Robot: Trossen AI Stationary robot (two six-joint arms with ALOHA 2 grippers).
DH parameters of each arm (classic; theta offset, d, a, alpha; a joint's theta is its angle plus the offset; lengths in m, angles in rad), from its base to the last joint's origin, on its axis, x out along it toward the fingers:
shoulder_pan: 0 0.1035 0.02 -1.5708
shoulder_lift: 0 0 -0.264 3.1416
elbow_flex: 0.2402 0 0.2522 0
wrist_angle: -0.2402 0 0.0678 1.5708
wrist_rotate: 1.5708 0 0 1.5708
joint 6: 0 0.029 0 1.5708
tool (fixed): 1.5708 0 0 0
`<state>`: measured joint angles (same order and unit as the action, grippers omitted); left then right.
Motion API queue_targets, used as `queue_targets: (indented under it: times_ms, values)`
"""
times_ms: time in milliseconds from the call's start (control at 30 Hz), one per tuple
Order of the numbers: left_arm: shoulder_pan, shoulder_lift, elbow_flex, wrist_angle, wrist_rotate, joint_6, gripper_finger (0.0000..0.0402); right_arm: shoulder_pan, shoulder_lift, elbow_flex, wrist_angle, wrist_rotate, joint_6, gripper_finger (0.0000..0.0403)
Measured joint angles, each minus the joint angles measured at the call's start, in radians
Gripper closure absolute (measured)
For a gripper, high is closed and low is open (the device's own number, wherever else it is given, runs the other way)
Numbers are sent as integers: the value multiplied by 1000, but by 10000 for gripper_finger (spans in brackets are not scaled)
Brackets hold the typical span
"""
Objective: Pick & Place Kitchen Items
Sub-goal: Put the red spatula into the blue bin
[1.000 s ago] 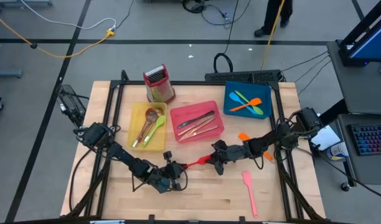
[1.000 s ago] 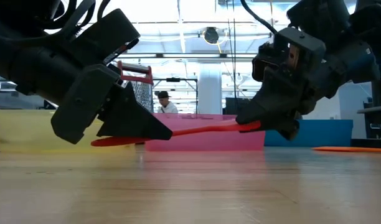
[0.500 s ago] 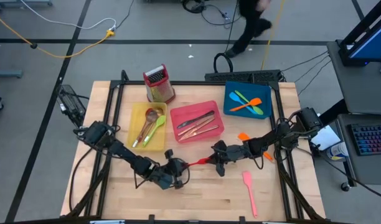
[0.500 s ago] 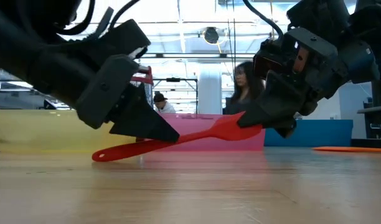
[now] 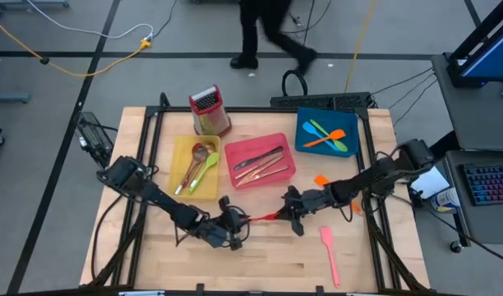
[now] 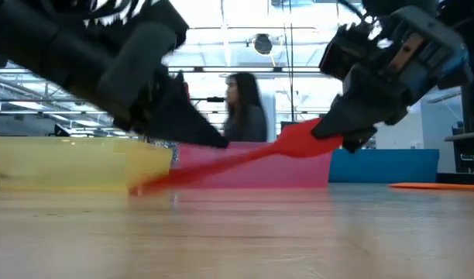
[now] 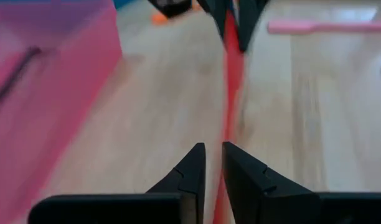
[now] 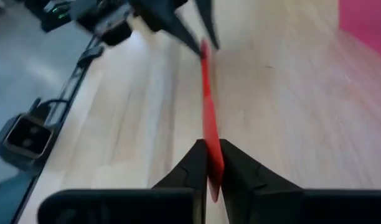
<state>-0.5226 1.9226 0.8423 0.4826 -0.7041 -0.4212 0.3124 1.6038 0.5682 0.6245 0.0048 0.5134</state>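
High view: the right gripper (image 5: 296, 215) is pinching the blade end of the red spatula (image 5: 263, 217), lifting it while the handle tip is in the air in front of the pink tray (image 5: 260, 161). The left gripper (image 5: 235, 231), fingers nearly together, is still holding the handle. Judged step: handover; next, the left fingers need to let go while the right keeps hold.

Two dark jointed arms, black cables looped along the links; left gripper (image 5: 233, 233) and right gripper (image 5: 289, 211) both matte black, boxy housings, fingers (image 7: 189, 173) tapering to thin wedges
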Motion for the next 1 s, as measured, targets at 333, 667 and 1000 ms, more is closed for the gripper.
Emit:
queue_targets:
  times_ms: [333, 667, 1000]
  values:
    - [-15, -149, -1, 9, -59, 108, 346, 4, -255, -1, -240, 28, -142, 386]
    - [-17, -190, -1, 7, -55, 123, 346, 4, -596, -2, -672, 376, -164, 386]
    - [-17, -190, -1, 2, -55, 98, 346, -13, -923, -2, -1017, 598, -162, 384]
